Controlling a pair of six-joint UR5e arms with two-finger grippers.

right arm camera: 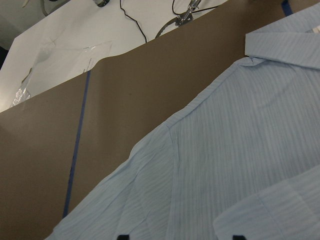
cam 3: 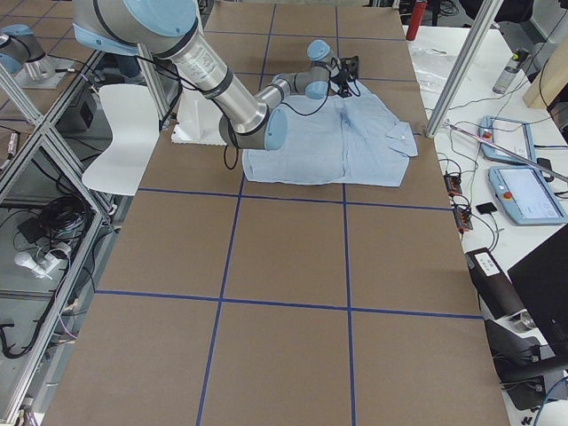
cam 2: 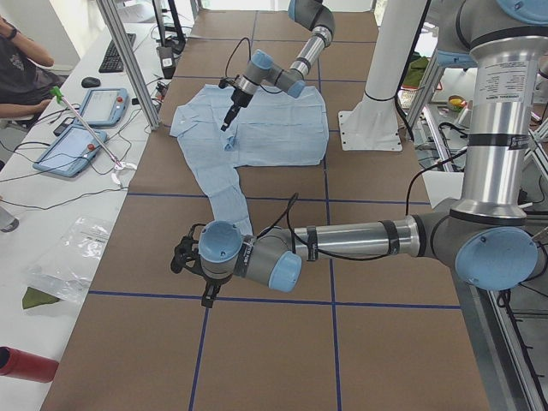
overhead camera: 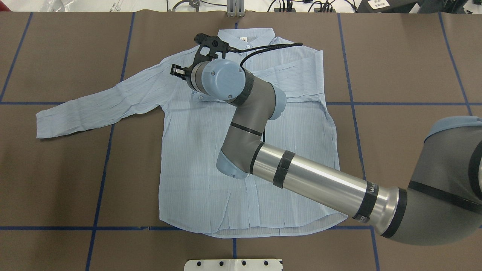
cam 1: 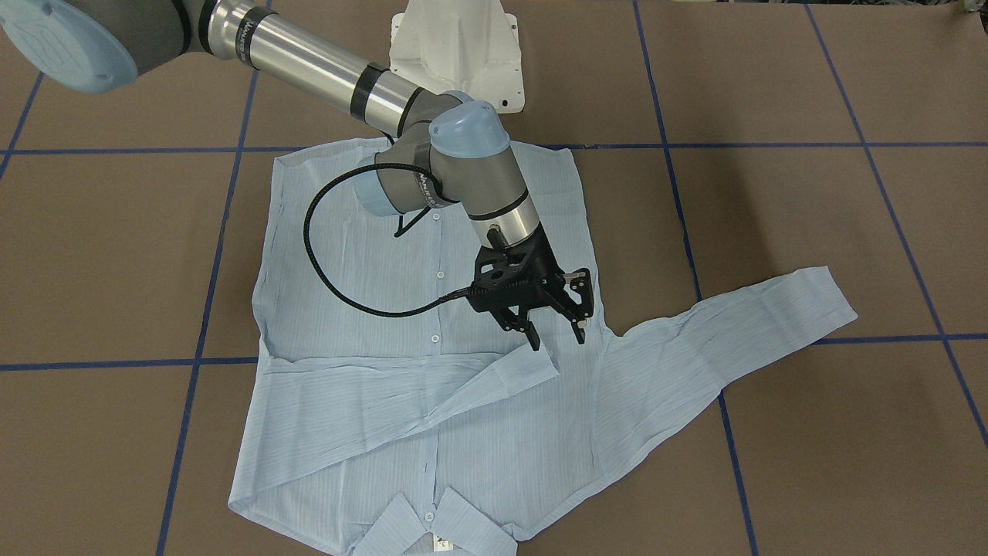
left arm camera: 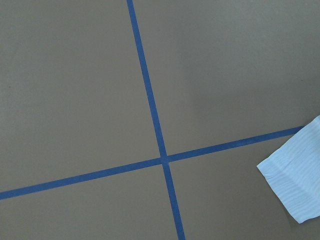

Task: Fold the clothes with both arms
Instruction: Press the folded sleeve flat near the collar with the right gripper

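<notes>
Saw shirt point(cam 1: 502, 432) flat mid-frame on bench point(cam 1: 772, 232), one sleeve point(cam 1: 401, 398) folded across chest, other sleeve point(cam 1: 741, 324) stretched right. Found jaws of right arm point(cam 1: 478, 177) spread above folded cuff point(cam 1: 532, 367); could not tell for left arm point(cam 2: 342, 241). Judged other sleeve due next: pinch, carry inward.

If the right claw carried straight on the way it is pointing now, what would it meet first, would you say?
Most likely the shirt: the open right claw points down at its front panel, just beside the cuff of the folded-in sleeve. Height above the cloth is hard to judge.
</notes>
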